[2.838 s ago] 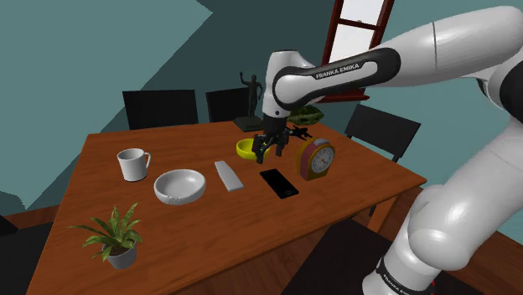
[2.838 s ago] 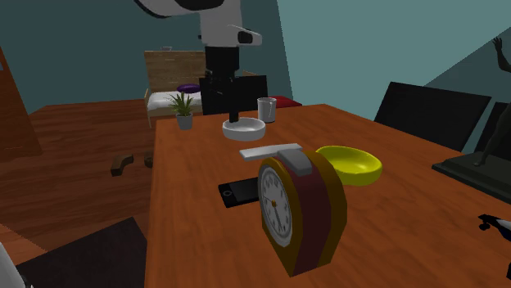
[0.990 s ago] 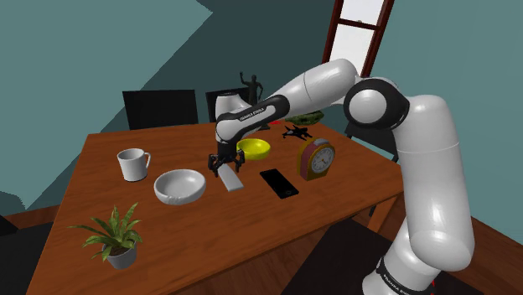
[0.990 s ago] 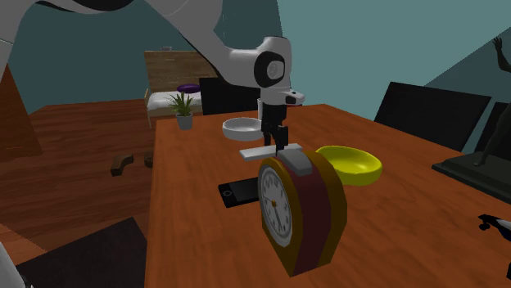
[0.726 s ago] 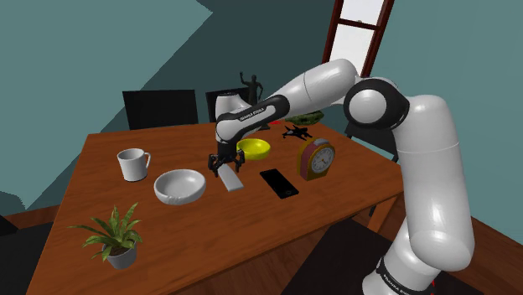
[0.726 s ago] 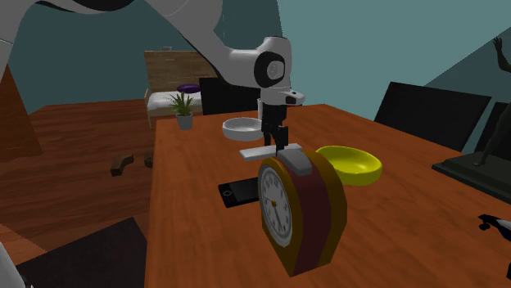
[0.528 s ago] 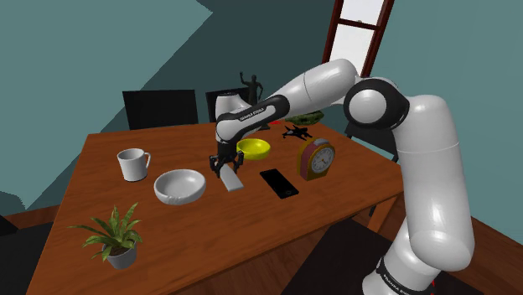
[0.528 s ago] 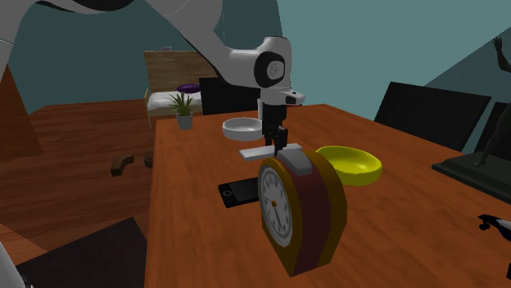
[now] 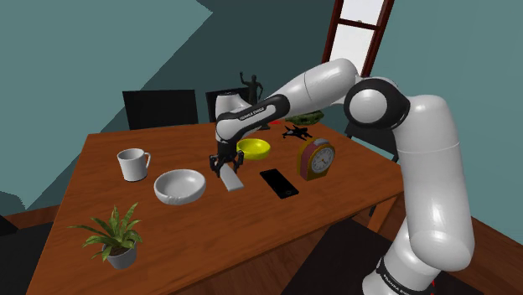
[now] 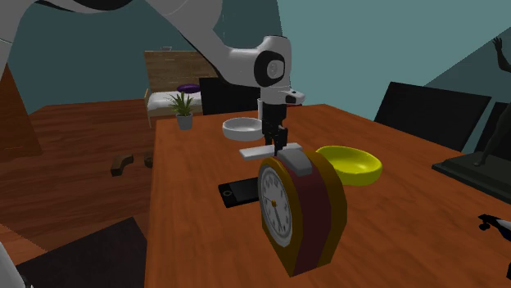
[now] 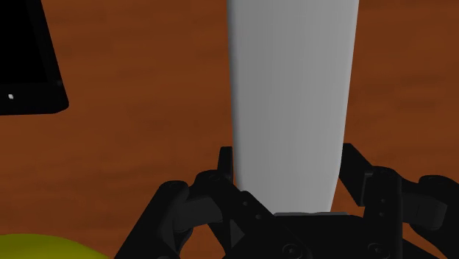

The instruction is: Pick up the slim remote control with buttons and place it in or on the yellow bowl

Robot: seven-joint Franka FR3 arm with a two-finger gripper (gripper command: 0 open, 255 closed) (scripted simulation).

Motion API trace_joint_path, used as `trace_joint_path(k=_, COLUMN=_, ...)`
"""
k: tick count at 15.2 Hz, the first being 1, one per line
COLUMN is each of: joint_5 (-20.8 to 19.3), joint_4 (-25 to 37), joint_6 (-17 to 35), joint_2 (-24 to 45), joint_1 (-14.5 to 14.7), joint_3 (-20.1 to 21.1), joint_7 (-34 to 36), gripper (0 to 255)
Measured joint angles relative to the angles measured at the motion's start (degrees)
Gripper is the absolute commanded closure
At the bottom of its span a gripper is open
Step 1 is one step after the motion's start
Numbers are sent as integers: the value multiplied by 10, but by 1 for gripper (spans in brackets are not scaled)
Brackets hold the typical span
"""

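Remote (image 11: 290,81): plain pale-grey slim slab; end effector (image 11: 289,163) clamped across its end.

Slim remote (image 11: 290,96): plain pale-grey slab, elongated, one end clasped between fingers of gripper (image 11: 289,171). Yellow bowl (image 9: 254,149): shallow, upright, just beside remote.
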Motion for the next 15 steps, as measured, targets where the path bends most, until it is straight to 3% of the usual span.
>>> trace_joint_path(k=15, joint_5=7, joint_4=44, joint_6=-90, joint_2=-46, joint_1=-2, joint_3=3, joint_7=-5, gripper=255)
